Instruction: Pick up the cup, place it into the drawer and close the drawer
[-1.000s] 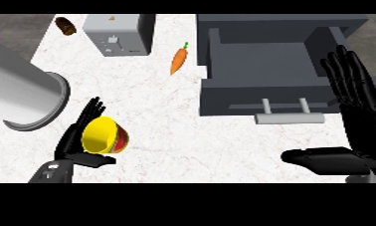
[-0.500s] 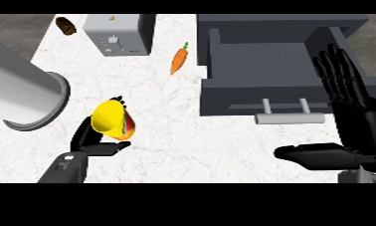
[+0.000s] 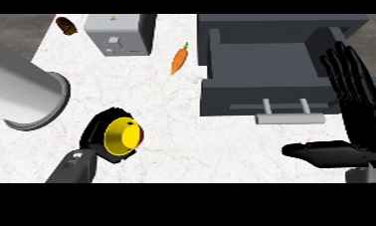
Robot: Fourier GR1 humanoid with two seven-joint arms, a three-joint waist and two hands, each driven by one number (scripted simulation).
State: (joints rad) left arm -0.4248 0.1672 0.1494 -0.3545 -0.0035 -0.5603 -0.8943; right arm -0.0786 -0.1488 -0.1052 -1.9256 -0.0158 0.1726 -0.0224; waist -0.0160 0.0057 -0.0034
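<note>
A yellow cup [image 3: 122, 137] sits in the grasp of the robot's left hand [image 3: 101, 135] at about 8 o'clock on the white counter [image 3: 183, 130], the black fingers curled round its rim and side, its mouth turned toward the viewer. Whether anything lies inside the cup cannot be told. The cup is well apart from the grey drawer [image 3: 272, 78], which stands pulled open at 2 o'clock, its handle [image 3: 290, 117] facing the robot; only bare grey floor shows in the drawer. At 4 o'clock the right hand [image 3: 351, 100] rests open just beside the drawer's right wall, fingers straight and pointing up, thumb stretched out toward the left, holding nothing. An orange carrot [image 3: 178, 59] lies on the counter at 12 o'clock, between the drawer and a grey toaster [image 3: 117, 33] at 11 o'clock. A small brown object [image 3: 67, 25] lies near the toaster's left side. A large metal pot [image 3: 29, 93], upright on its wide round base, stands at 9 o'clock.
</note>
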